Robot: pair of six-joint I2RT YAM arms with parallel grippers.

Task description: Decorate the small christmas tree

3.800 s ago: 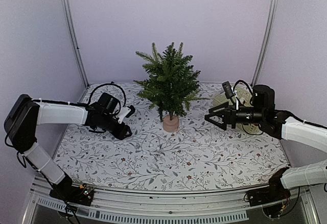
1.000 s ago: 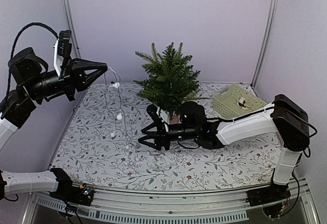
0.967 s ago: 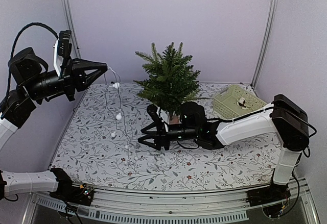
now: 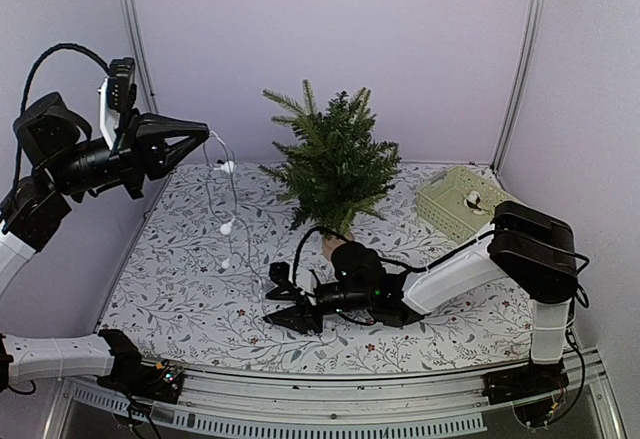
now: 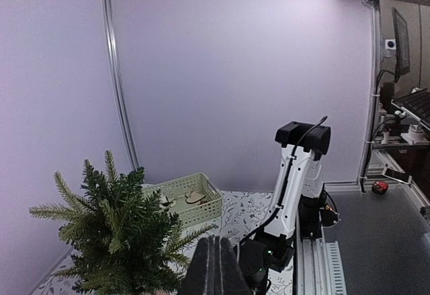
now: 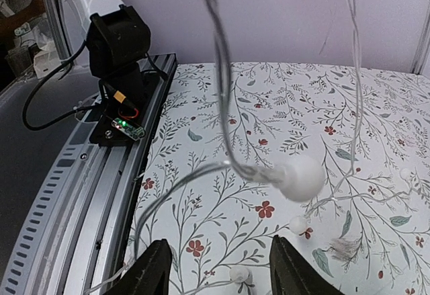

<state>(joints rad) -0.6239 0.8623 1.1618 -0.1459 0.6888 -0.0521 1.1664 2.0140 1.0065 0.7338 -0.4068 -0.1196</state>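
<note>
The small christmas tree [image 4: 335,164] stands at the back middle of the table, leaning slightly; it also fills the lower left of the left wrist view [image 5: 111,238]. High at the left, my left gripper [image 4: 205,137] is shut on a string of lights [image 4: 229,226], a thin wire with white balls hanging down to the table. Its fingers [image 5: 215,268] are pressed together. My right gripper [image 4: 272,297] lies low in front of the tree, open. In its wrist view the right gripper [image 6: 222,275] has the string's wire and a white ball [image 6: 302,176] dangling just ahead of it, with nothing between the jaws.
A pale green basket [image 4: 460,202] holding small ornaments sits at the back right. The right arm stretches low across the table's flower-patterned cloth [image 4: 180,309], in front of the tree's base. A metal rail with a circuit board [image 6: 121,127] runs along the near edge.
The right arm has slid toward the near edge and lower, its gripper now closer to the string's lower end. The tree has tipped and shifted slightly. The left gripper has risen high.
</note>
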